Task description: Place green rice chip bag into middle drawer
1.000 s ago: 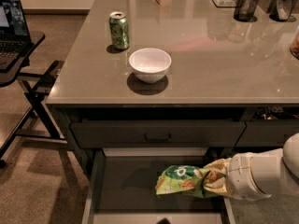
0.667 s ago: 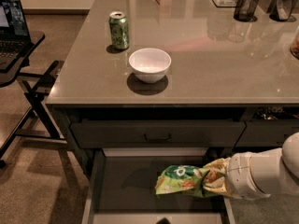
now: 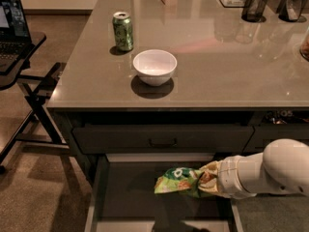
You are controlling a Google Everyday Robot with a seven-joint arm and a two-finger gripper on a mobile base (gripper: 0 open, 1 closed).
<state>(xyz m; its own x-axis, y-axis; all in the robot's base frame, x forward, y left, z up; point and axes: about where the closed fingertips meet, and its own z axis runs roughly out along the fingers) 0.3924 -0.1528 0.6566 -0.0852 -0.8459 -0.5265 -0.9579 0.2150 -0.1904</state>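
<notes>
Gripper [image 3: 206, 178] at lower right of the frame: closed on the right end of the green rice chip bag [image 3: 176, 180], carrying it. Holds the bag pointing left over the right half of the middle drawer [image 3: 99, 192], pulled open at bottom centre. Seems to hang clear of the grey floor, judging by the shadow beneath; cannot tell contact for sure.

Risks from here:
- Letting go this close to the right wall could leave the bag draped on the rim rather than inside.
- Soft foil may cling to the pads and ride back up on retreat.
- Lifting straight out could knock the wrist against the closed drawer [image 3: 161, 140] just above, or against the counter [image 3: 231, 81] edge.
- A puffed bag left standing tall could foul that upper front on closing.

Counts, near to far:
- One bag, one gripper, one open drawer.
- One closed drawer with a dark bar handle.
- One white bowl [image 3: 154, 66] at centre of the counter.
- One green soda can [image 3: 122, 30] behind it, upper left.
- Two dark mesh cups [image 3: 254, 6] at upper right.
- One laptop [image 3: 12, 23] at the far left edge.
</notes>
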